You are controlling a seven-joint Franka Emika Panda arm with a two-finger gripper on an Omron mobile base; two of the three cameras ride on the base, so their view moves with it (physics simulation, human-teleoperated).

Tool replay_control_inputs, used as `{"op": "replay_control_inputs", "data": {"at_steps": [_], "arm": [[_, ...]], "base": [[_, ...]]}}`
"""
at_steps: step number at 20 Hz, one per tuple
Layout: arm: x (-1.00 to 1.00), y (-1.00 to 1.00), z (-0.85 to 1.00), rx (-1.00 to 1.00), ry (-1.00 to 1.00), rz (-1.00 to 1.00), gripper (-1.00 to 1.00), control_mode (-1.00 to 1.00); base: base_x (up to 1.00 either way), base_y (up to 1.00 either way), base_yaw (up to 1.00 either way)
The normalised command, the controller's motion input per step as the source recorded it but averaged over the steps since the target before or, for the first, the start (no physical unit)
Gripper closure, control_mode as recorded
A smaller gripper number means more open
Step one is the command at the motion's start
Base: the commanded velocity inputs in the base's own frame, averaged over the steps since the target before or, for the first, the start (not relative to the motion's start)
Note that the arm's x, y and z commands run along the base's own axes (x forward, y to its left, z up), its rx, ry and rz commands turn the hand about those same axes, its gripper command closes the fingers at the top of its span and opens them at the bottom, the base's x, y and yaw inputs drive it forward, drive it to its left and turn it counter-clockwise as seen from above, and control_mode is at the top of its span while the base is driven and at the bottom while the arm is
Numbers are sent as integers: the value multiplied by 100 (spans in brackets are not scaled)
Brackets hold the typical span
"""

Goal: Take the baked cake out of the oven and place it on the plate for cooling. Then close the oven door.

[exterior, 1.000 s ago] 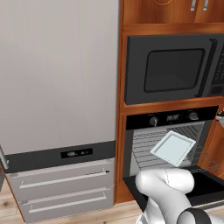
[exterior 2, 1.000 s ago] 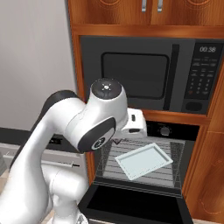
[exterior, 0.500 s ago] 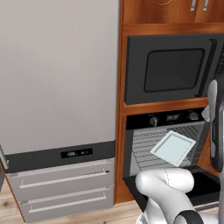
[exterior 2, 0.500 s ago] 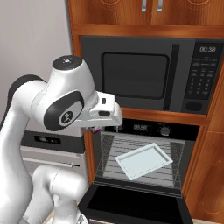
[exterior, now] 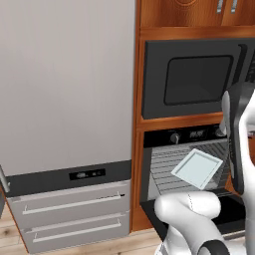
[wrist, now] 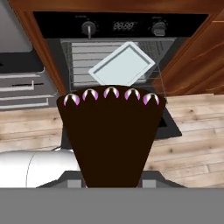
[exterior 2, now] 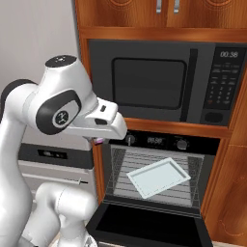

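A dark brown cake (wrist: 111,131), a wedge with a row of purple-and-white dollops along its top edge, sits between the fingers of my gripper (wrist: 111,180), which is shut on it. It hangs in front of the oven (wrist: 122,26) and above the floor. In the right base view the hand (exterior 2: 103,120) is left of the oven (exterior 2: 154,141), with a bit of purple under it. The oven door (exterior 2: 144,226) is dropped open. A pale flat tray (exterior 2: 157,177) lies tilted on the wire rack. The plate is out of view.
A black microwave (exterior 2: 149,82) sits above the oven in a wooden cabinet. Left of the cabinet stands a grey fridge with drawers (exterior: 69,214). Light wooden floor (wrist: 192,144) runs in front of the open door (exterior: 229,214). My arm (exterior: 239,139) stands at the right edge.
The arm has swung left and pulled back from the oven opening, the cake going with it. Oven, tray and door have not moved.
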Motion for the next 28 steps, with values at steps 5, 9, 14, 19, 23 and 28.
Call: {"op": "replay_control_inputs", "data": {"at_steps": [5, 9, 14, 19, 23, 28], "arm": [[0, 0, 0, 2, 0, -1, 100, -100], [0, 1, 0, 0, 0, 0, 100, -100], [0, 0, 0, 0, 0, 0, 100, -100], [0, 0, 0, 0, 0, 0, 100, 100], [0, 0, 0, 0, 0, 0, 100, 100], [0, 0, 0, 0, 0, 0, 100, 100]], "base": [[0, 0, 0], [0, 0, 0], [0, 0, 0], [-2, 0, 0], [-41, 0, 0], [-70, -1, -7]]}}
